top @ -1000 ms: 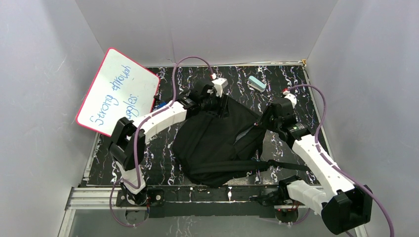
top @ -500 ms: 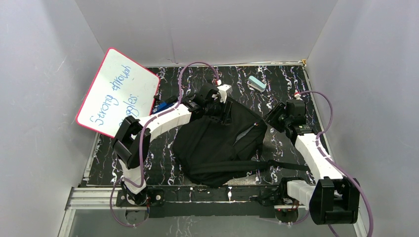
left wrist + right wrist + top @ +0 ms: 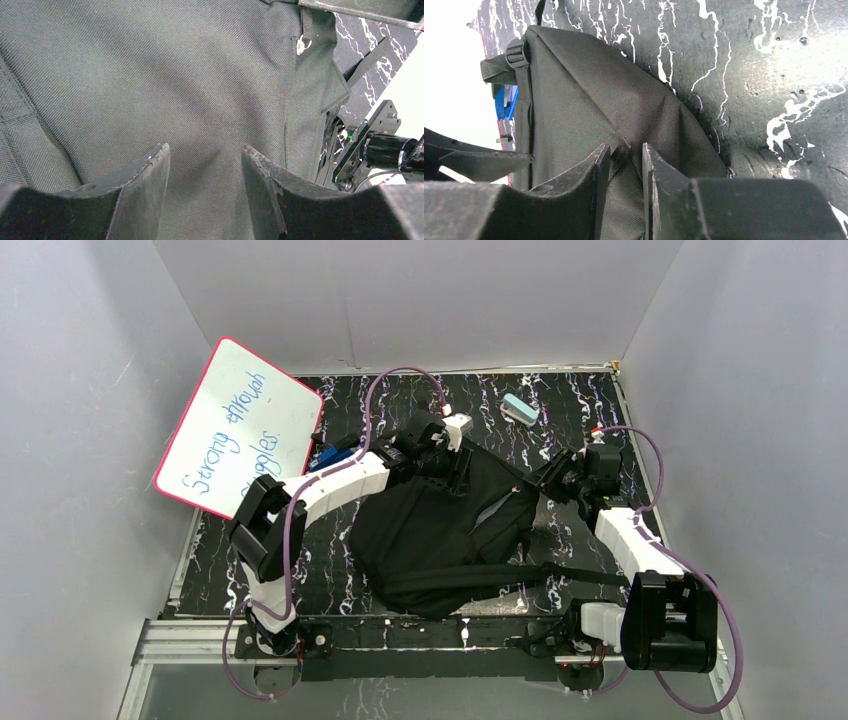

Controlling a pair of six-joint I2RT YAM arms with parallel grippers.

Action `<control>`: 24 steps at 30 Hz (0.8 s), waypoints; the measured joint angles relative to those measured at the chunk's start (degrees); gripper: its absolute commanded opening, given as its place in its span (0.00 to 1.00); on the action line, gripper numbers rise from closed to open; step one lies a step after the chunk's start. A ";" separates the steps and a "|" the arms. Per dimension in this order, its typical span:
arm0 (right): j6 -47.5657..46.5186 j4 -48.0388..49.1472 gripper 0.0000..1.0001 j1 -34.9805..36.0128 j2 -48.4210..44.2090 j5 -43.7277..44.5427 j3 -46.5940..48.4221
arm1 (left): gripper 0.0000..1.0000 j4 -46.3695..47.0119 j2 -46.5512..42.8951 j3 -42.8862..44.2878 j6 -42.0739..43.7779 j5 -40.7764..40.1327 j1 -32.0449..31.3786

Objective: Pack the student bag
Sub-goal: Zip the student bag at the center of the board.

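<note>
From above: the student bag (image 3: pixel 430 530) lies mid-table (image 3: pixel 560 400). Left wrist: the left gripper (image 3: pixel 205 185) stands wide over plain fabric, holding nothing. Right wrist: the right gripper (image 3: pixel 626 165) is narrow around a small tab (image 3: pixel 621 149); close it firmly before pulling.

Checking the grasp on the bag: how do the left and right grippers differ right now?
The left gripper has wide jaws over flat fabric of the student bag; the right gripper has narrow jaws around a small fabric tab near its edge. Both point at the bag.
</note>
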 measured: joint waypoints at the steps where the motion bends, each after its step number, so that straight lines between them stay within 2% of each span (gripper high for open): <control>1: -0.07 0.31 0.32 -0.09 0.00 -0.48 -0.09 | 0.53 -0.07 0.02 0.02 0.04 -0.02 0.00; 5: -0.28 1.79 0.33 -0.31 -0.09 -1.44 -0.44 | 0.53 -0.28 0.42 0.04 0.26 -0.15 0.00; 7: -0.46 2.25 0.41 -0.31 -0.15 -1.64 -0.92 | 0.53 -0.37 0.98 0.24 0.39 -0.17 0.00; 10: -0.79 2.86 0.48 -0.31 -0.15 -2.08 -1.14 | 0.53 -0.70 2.12 0.50 0.48 -0.22 0.00; 21: -1.44 4.83 0.48 -0.31 2.60 -3.34 -1.14 | 0.53 -0.81 2.58 0.70 1.05 -0.37 0.00; 24: -1.75 5.70 0.46 -0.31 3.45 -4.13 -1.14 | 0.53 -0.83 2.58 0.70 1.09 -0.39 0.00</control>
